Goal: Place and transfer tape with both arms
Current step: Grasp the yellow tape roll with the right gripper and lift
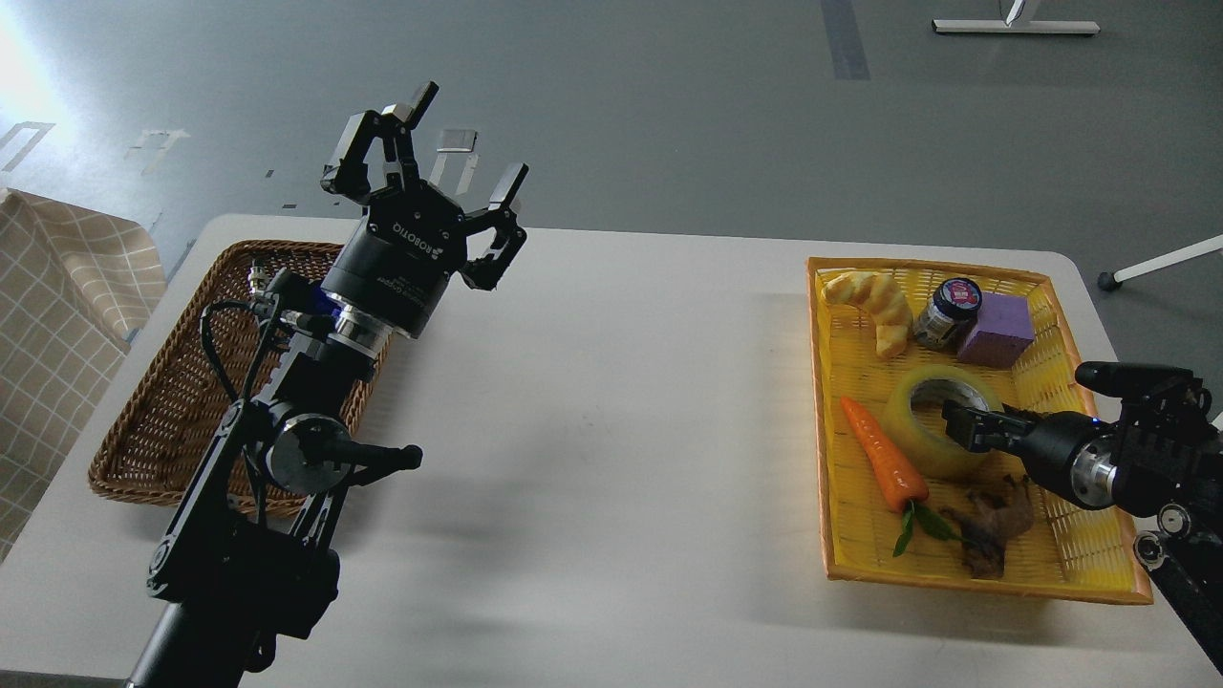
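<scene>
The tape (922, 449), a translucent yellow roll with a grey-white core, lies flat in the yellow basket (1080, 554) on the right of the table. My right gripper (967, 426) comes in from the right and sits over the roll's right wall at the core's edge. It is dark and small, so its fingers cannot be told apart. My left gripper (459, 153) is open and empty. It is raised above the table's far left, beside the brown wicker basket (162, 401).
The yellow basket also holds an orange carrot (884, 455), a croissant (874, 306), a dark jar (946, 311), a purple block (997, 330) and a brown figure (994, 526). A checked cloth (57, 296) lies off the left table edge.
</scene>
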`<state>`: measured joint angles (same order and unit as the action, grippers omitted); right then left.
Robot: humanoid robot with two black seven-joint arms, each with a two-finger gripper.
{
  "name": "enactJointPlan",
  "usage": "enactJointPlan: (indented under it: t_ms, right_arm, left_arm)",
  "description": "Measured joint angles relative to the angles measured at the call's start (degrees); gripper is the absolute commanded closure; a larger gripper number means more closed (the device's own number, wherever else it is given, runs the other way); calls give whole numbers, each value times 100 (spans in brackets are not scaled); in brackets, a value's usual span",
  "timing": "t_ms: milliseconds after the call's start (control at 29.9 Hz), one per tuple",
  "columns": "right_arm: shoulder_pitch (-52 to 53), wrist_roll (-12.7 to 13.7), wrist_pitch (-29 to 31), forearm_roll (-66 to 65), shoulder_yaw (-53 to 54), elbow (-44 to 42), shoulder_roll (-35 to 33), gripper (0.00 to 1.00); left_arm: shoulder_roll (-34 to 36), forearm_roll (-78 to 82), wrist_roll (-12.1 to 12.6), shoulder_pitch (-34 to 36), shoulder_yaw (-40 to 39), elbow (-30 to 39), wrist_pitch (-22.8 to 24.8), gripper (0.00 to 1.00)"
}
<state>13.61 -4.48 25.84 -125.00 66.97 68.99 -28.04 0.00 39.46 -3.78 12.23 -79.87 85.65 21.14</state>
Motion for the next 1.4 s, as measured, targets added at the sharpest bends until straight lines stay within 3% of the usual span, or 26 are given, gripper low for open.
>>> enactJointPlan:
  t_ms: [501,902,1403]
  right_arm:
    - [-1,-27,44,-1,-9,50,-46,85]
    - [10,-45,184,-1,17,133,-67,86]
    - [630,-92,218,11,60,800,-943,86]
  left_arm:
    - [6,-17,0,-1,6,-27,-9,2]
    - [18,-17,0,-7,-19,-39,-14,2]
    - [0,-24,0,-48,-20,-40,-16,2]
